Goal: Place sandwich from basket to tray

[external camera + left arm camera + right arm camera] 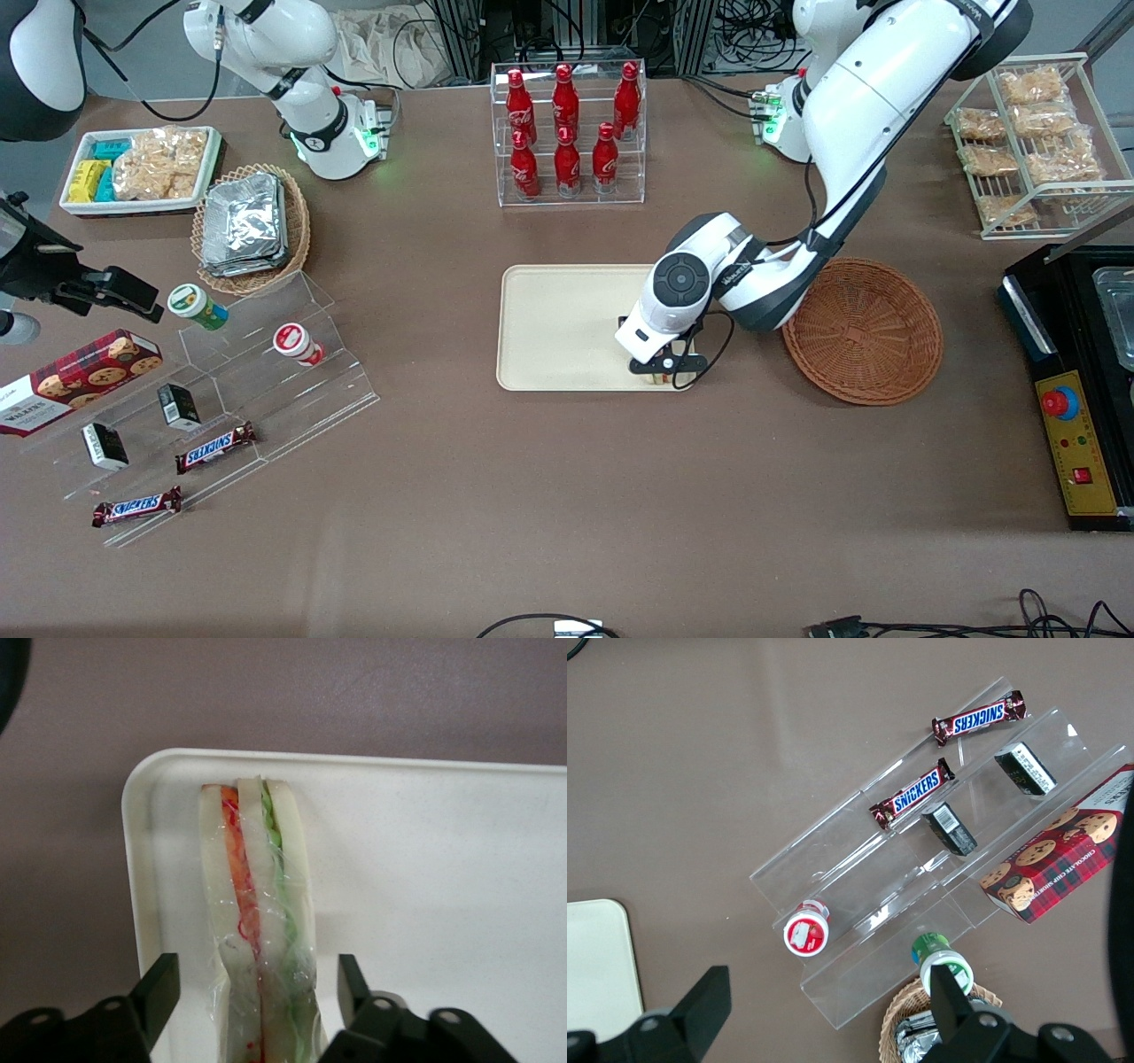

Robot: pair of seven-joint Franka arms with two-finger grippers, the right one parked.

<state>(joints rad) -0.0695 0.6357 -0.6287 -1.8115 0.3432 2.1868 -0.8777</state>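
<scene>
Because the sandwich (pixel 259 921) lay on the tray (pixel 425 868) close to its corner rim, between the spread fingers of the open end effector (pixel 257 988), a careless lift could have snagged its wrap and dragged it onto the counter (pixel 567 496).

"SNICKERS" on two bars (pixel 979 718) (pixel 912 795); seemingly "WALKERS" on the cookie box (pixel 75 378)

A clear acrylic rack (pixel 568 133) holds six red cola bottles (pixel 566 111). Toward the parked arm's end, an oval wicker basket (pixel 297 232) carries foil packets (pixel 241 224), beside a white bin (pixel 142 170) of snacks. A clear stepped display (pixel 239 390) holds two Snickers bars (pixel 215 447), small cups and a Walkers cookie box (pixel 75 377). A wire rack (pixel 1032 146) holds bagged snacks.
</scene>
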